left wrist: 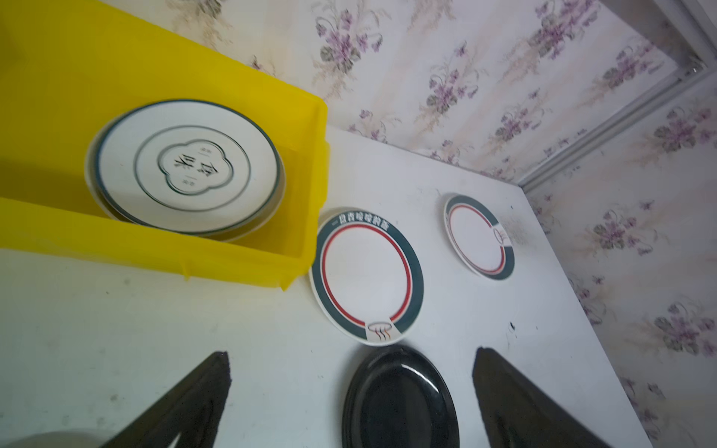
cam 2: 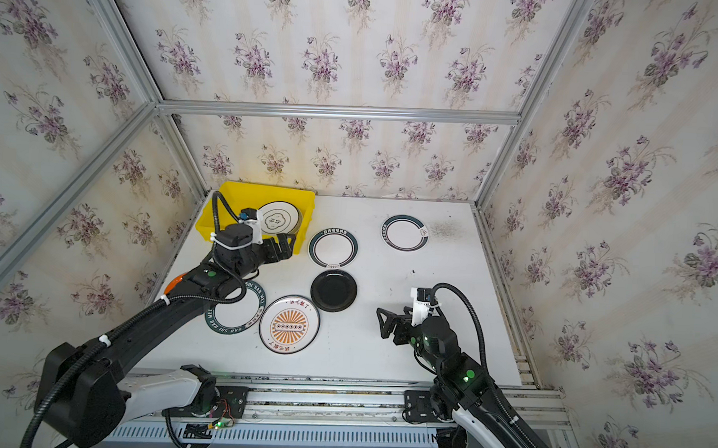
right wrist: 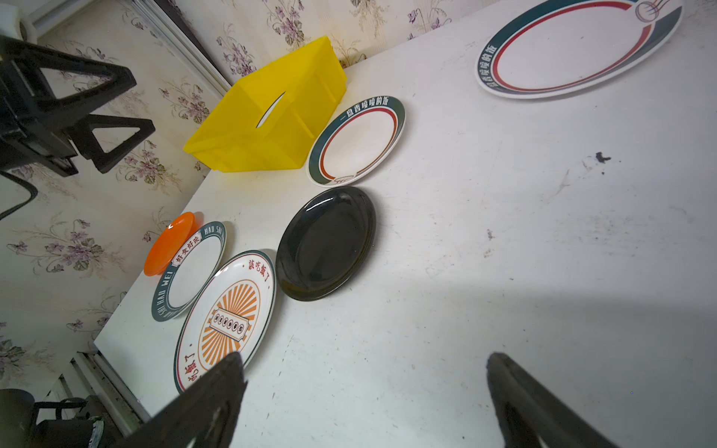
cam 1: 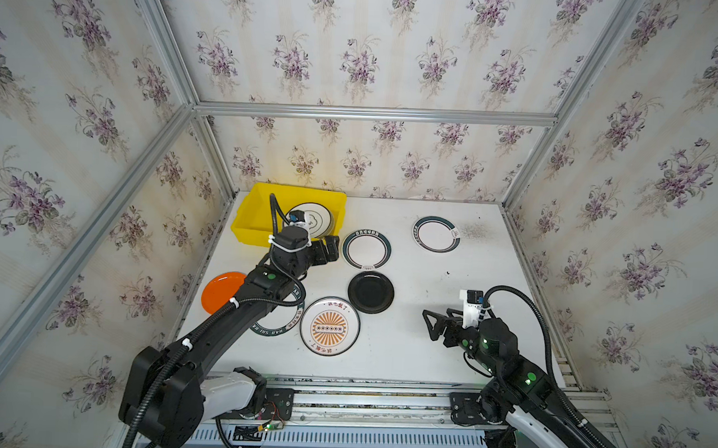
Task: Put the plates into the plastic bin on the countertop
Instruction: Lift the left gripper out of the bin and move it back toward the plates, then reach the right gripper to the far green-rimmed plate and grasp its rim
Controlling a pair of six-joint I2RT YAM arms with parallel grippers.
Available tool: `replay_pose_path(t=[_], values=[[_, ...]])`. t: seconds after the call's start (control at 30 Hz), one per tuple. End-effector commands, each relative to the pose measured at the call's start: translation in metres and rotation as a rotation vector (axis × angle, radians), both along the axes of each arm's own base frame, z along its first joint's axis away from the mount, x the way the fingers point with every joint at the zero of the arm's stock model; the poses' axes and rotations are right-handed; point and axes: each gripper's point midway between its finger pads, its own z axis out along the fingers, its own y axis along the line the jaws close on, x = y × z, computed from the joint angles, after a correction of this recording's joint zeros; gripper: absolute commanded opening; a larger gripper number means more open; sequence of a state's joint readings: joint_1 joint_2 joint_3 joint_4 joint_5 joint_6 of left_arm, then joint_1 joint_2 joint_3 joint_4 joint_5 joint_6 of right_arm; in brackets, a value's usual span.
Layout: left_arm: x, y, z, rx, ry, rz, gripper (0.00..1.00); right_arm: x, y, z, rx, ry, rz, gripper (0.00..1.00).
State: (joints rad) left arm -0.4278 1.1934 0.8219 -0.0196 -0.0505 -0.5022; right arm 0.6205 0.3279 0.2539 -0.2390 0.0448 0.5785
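"Six plates lie out on the countertop (cam 1: 426, 361), by my count. There's an orange plate (cam 1: 217, 293) at the left edge and a lettered plate (right wrist: 194, 271) right against it, half under the left arm. A sunburst plate (cam 1: 330, 326) sits next to that, and a black plate (cam 1: 371, 292) is just behind it."

"And the other two?"

"A green-rimmed plate (cam 1: 366, 250) sits behind the black one. A far plate (cam 1: 436, 234) is off by itself toward the back right."

"Where's the bin?"

"The yellow bin (cam 1: 253, 233) sits in the back left corner of the countertop. A white plate (left wrist: 186, 166) with a flower outline lies flat inside it. In the left wrist view a second rim shows underneath that one."

"How near is the green-rimmed plate to the bin?"

"Just beside its right end. I can't tell whether they touch."

"What about the grippers?"

"The left gripper (cam 1: 329, 248) hangs by the bin's near right corner. Its fingers (left wrist: 186, 399) are spread wide with nothing between them. The right gripper (cam 1: 434, 324) is over bare countertop at the front right, well apart from the plates. Its fingers are spread too, empty, and point toward the black plate."
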Motion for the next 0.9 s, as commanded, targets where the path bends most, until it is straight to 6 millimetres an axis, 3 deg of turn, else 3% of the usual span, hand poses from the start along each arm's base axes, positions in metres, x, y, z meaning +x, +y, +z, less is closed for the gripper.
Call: replay_pose_path(t=[0.0, 0.3, 0.47, 0.7, 0.87], values=[[-0.01, -0.007, -0.005, -0.019, -0.021, -0.014, 1.0, 0.002, 0.007, 0.02, 0.029, -0.045, 0.028, 0.99], [-0.058, -0.034, -0.037, -0.078, -0.064, -0.174, 1.0, 0.012, 0.011, 0.014, -0.088, -0.015, 0.048, 0.99], [-0.071, -0.03, -0.041, -0.047, -0.102, -0.195, 1.0, 0.025, 0.014, 0.018, -0.159, 0.038, 0.04, 0.99], [-0.083, -0.025, -0.044, -0.044, -0.17, -0.215, 1.0, 0.064, -0.002, 0.018, -0.221, 0.167, -0.082, 0.99], [-0.088, -0.031, -0.046, -0.078, -0.148, -0.248, 1.0, 0.102, -0.023, 0.013, 0.0, 0.279, -0.166, 0.96]])
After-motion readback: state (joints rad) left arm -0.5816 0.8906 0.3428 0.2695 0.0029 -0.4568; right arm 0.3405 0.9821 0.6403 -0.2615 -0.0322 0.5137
